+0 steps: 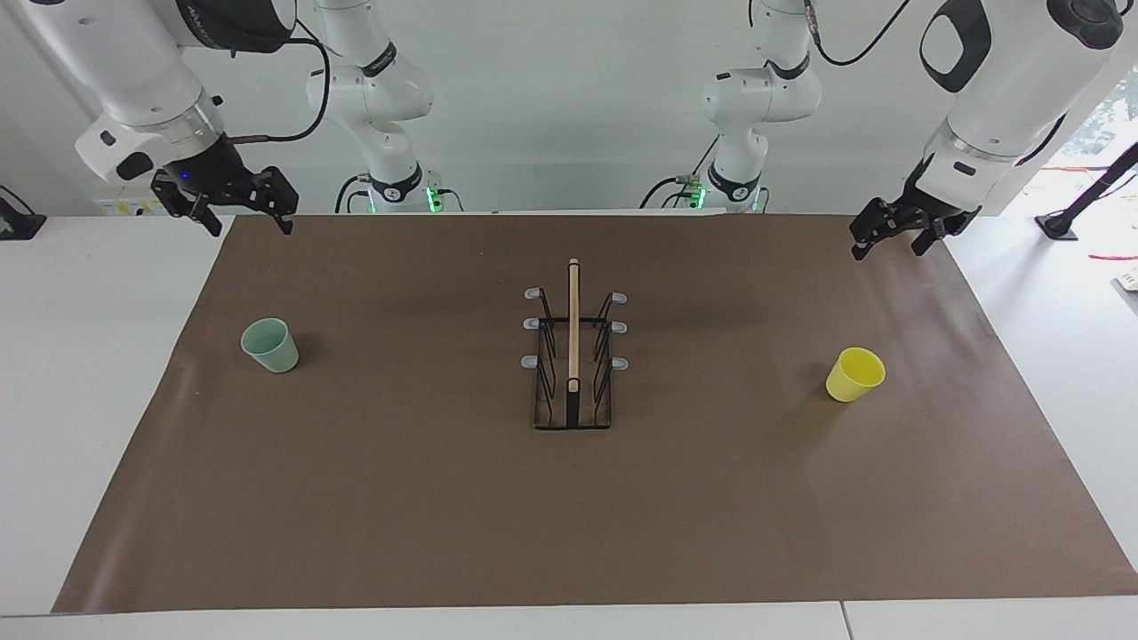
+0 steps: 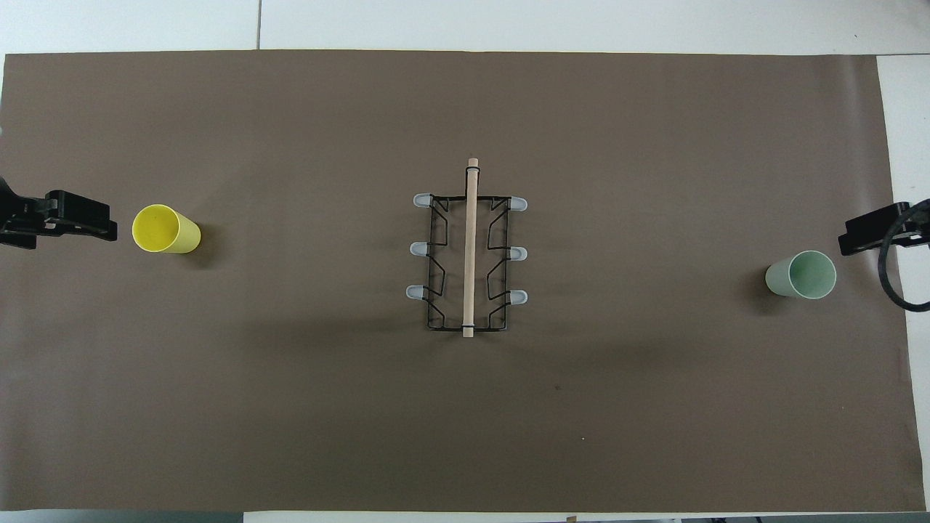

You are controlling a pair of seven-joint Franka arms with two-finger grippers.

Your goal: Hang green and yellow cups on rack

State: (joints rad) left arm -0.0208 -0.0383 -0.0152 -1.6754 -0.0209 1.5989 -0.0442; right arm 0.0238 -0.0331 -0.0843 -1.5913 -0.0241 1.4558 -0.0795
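Facing view: rack (image 1: 573,356) mid-mat (image 1: 569,516), prongs bare. Green cup (image 1: 270,345) upright toward right arm's end; yellow cup (image 1: 855,374) upright toward left arm's end. Right gripper (image 1: 242,218) and left gripper (image 1: 893,238) raised over the mat's ends, jaws spread, empty.

Overhead view: rack (image 2: 468,254) between yellow cup (image 2: 164,229) and green cup (image 2: 801,274), well apart.

Facing camera high, looks toward robots; overhead steeply down; both share mat (image 1: 444,498), probably whole.
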